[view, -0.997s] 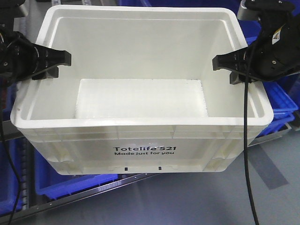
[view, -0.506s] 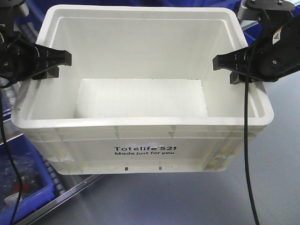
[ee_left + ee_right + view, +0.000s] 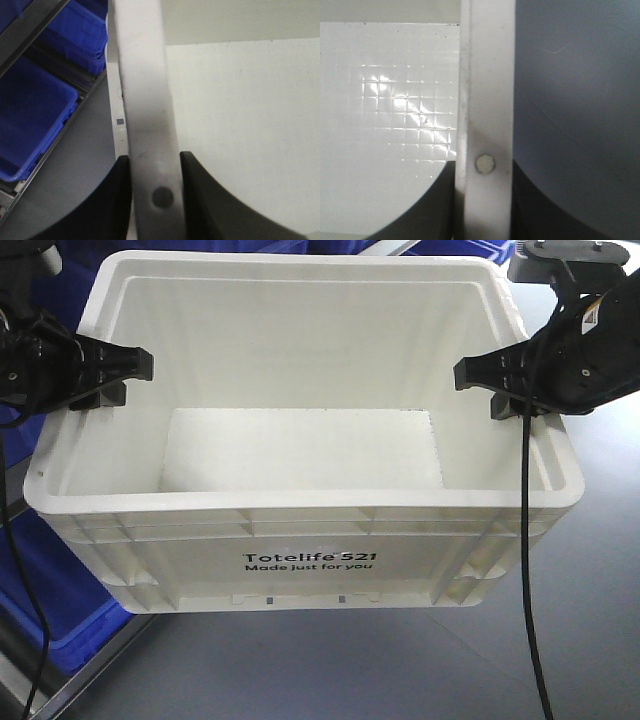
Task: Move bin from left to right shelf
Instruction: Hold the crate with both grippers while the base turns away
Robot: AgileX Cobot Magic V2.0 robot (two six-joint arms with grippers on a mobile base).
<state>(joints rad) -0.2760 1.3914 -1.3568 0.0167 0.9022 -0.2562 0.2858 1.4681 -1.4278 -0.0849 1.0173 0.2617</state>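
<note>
Pinching the bin [image 3: 310, 540] by its side rims, left gripper [image 3: 125, 375] at nine o'clock and right gripper [image 3: 478, 385] at three hold it aloft, centre view, over grey floor [image 3: 400, 670]. Empty, stiff plastic, probably light. The smooth rims may slip, so opposed grips suit.

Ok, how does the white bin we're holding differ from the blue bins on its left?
The bin is white with black print on its front, while the blue bins show no print in these views. The bin is clamped at its side rims by the left gripper and right gripper, but nothing grips the blue bins. Both are open-topped plastic containers.
</note>
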